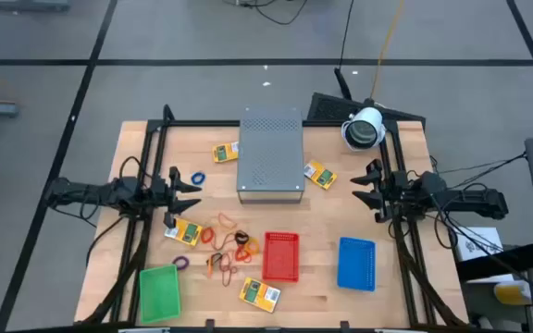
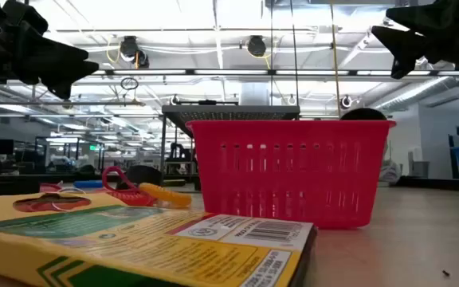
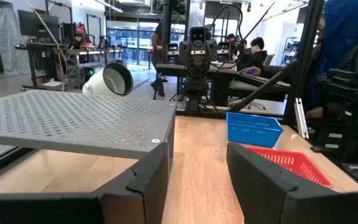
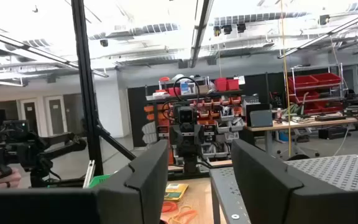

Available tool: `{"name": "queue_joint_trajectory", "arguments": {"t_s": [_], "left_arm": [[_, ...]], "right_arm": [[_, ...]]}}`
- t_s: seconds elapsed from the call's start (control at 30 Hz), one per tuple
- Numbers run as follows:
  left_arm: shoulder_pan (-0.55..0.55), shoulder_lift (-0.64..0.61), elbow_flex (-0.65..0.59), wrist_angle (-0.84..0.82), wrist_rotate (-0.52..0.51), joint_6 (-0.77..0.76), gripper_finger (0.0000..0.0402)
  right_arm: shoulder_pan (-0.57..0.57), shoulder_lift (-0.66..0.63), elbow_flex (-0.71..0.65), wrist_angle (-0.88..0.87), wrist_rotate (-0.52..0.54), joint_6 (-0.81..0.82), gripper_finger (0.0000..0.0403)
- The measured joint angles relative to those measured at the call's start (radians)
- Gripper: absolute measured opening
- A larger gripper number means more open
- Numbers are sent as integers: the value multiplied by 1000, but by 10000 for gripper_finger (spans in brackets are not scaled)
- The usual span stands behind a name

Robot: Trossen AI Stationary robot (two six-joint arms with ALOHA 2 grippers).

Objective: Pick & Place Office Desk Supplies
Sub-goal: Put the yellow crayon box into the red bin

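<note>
Four yellow-and-green crayon packets lie flat on the wooden table: one at the far left of the grey box, one at its right, one at mid left, one near the front edge. Rubber-band loops lie between them: blue, orange, red, purple. My left gripper hovers open over the table's left side, above the bands, with nothing between its fingers. My right gripper hovers open at the right, also holding nothing.
A big grey perforated box stands at the middle far side. Along the near side stand a green tray, a red tray and a blue tray. A white open bin lies on its side at the far right.
</note>
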Motion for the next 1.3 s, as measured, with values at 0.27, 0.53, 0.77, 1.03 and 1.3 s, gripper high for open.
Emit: {"name": "queue_joint_trajectory", "arguments": {"t_s": [0.27, 0.53, 0.77, 1.03, 1.3], "left_arm": [[0, 0, 0, 9, 0, -4, 170], [0, 0, 3, 38, -46, -68, 170], [0, 0, 80, -69, -329, -323, 170], [28, 20, 179, -325, -570, -696, 170], [198, 196, 186, -341, -497, -930, 170]], "right_arm": [[0, 0, 0, 0, 0, -4, 169], [0, 0, 0, 8, 0, 0, 169], [0, 0, 0, 14, 0, 0, 169], [0, 0, 0, 14, 0, -11, 169], [0, 0, 0, 40, 15, -60, 169]]}}
